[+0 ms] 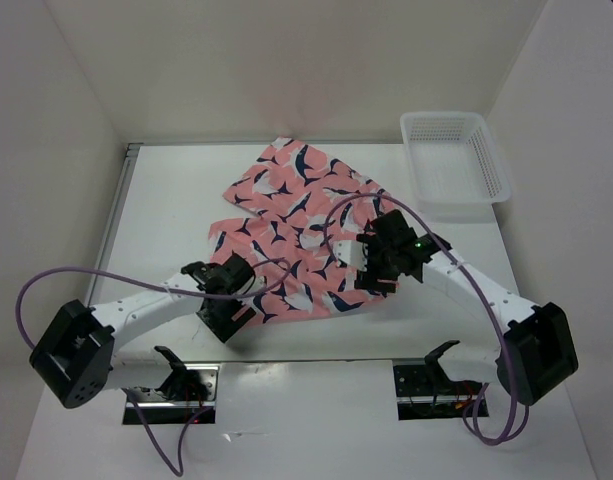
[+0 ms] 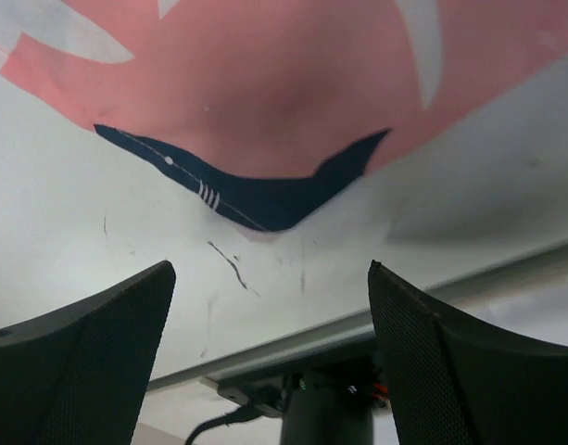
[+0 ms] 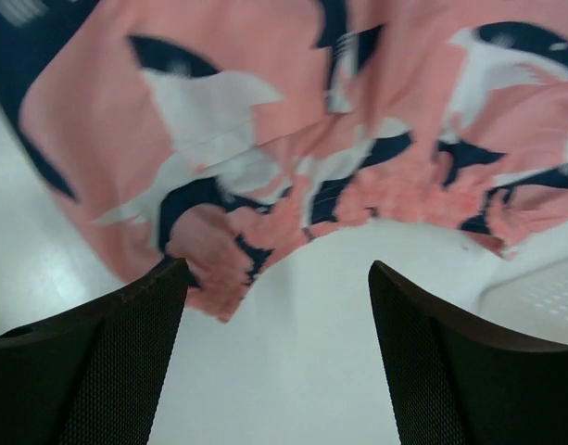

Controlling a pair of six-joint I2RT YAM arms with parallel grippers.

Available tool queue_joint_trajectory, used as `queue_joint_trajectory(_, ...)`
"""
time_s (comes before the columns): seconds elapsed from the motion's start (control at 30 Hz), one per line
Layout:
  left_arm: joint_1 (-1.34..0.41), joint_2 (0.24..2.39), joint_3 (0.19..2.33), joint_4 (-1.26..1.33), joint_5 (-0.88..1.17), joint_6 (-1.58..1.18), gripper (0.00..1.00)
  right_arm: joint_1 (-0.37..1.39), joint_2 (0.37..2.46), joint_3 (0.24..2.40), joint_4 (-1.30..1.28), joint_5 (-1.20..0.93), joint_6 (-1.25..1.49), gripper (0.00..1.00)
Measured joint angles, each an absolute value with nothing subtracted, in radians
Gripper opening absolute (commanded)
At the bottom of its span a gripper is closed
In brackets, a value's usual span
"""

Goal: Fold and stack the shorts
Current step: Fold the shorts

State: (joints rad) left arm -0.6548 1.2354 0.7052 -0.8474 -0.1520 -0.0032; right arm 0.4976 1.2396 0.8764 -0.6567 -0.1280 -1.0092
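The shorts (image 1: 291, 230), salmon-pink with navy-and-white shark shapes, lie loosely spread and creased across the middle of the white table (image 1: 166, 220). My left gripper (image 1: 226, 312) hovers at their near-left edge. In the left wrist view that gripper (image 2: 270, 278) is open over bare table, with a corner of the shorts (image 2: 265, 102) just beyond the fingertips. My right gripper (image 1: 372, 268) is at the shorts' near-right edge. In the right wrist view it (image 3: 278, 269) is open and empty, with the rumpled edge of the shorts (image 3: 265, 139) ahead, close to the left finger (image 3: 98, 371).
A white plastic mesh basket (image 1: 454, 160) stands at the back right of the table, and its corner (image 3: 543, 297) shows in the right wrist view. White walls close in the table on the left, back and right. The table's near metal rail (image 2: 358, 324) runs below the left gripper.
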Motion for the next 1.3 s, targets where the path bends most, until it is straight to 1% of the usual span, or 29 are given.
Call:
queue_joint_trajectory(0.13,-0.677,1.302,0.625,-0.772,-0.229,-0.001,0.88,0.515,1.229,0.794,-0.712,-0.11,-1.065,0.83)
queue_joint_trajectory(0.2,-0.678,1.317,0.631,-0.776,-0.24,-0.001,0.84,0.515,1.225,0.759,-0.743,-0.096,-1.09,0.83)
queue_joint_trajectory(0.3,-0.682,1.349,0.643,-0.771,-0.256,0.003,0.62,0.521,1.224,0.733,-0.764,-0.081,-1.121,0.83)
queue_joint_trajectory(0.33,-0.683,1.361,0.648,-0.77,-0.262,0.001,0.5,0.526,1.223,0.725,-0.763,-0.08,-1.126,0.83)
queue_joint_trajectory(0.37,-0.683,1.373,0.651,-0.766,-0.266,-0.001,0.47,0.533,1.22,0.712,-0.76,-0.074,-1.133,0.81)
queue_joint_trajectory(0.47,-0.685,1.407,0.662,-0.763,-0.284,0.002,0.37,0.563,1.218,0.664,-0.736,-0.06,-1.148,0.67)
queue_joint_trajectory(0.5,-0.685,1.413,0.664,-0.763,-0.286,0.002,0.28,0.572,1.218,0.646,-0.715,-0.056,-1.148,0.58)
queue_joint_trajectory(0.57,-0.685,1.423,0.668,-0.758,-0.29,0.0,0.15,0.58,1.218,0.612,-0.673,-0.042,-1.152,0.49)
queue_joint_trajectory(0.6,-0.685,1.427,0.668,-0.754,-0.29,0.0,0.0,0.58,1.218,0.599,-0.654,-0.036,-1.151,0.36)
queue_joint_trajectory(0.63,-0.685,1.431,0.669,-0.75,-0.288,0.001,0.0,0.581,1.218,0.587,-0.633,-0.03,-1.156,0.3)
queue_joint_trajectory(0.67,-0.685,1.434,0.672,-0.751,-0.286,0.002,0.0,0.581,1.218,0.577,-0.614,-0.026,-1.154,0.22)
queue_joint_trajectory(0.7,-0.684,1.436,0.675,-0.754,-0.282,0.003,0.0,0.582,1.218,0.57,-0.599,-0.021,-1.152,0.09)
queue_joint_trajectory(0.73,-0.684,1.438,0.679,-0.757,-0.274,0.003,0.0,0.582,1.218,0.565,-0.584,-0.017,-1.155,0.02)
queue_joint_trajectory(0.77,-0.681,1.439,0.687,-0.76,-0.261,0.002,0.0,0.582,1.218,0.564,-0.575,-0.015,-1.153,0.0)
queue_joint_trajectory(0.87,-0.668,1.436,0.733,-0.78,-0.196,-0.001,0.0,0.583,1.216,0.577,-0.579,-0.025,-1.143,0.0)
queue_joint_trajectory(0.93,-0.649,1.42,0.796,-0.833,-0.148,-0.001,0.0,0.591,1.215,0.628,-0.632,-0.047,-1.13,0.0)
queue_joint_trajectory(1.07,-0.587,1.35,0.985,-0.968,-0.059,-0.001,0.0,0.644,1.213,0.875,-0.78,-0.158,-1.033,0.0)
queue_joint_trajectory(1.2,-0.509,1.31,1.212,-1.024,0.015,-0.001,0.0,0.659,1.2,1.167,-0.825,-0.324,-0.868,0.0)
queue_joint_trajectory(1.3,-0.434,1.316,1.336,-1.041,0.042,-0.002,0.0,0.659,1.163,1.254,-0.841,-0.384,-0.775,0.0)
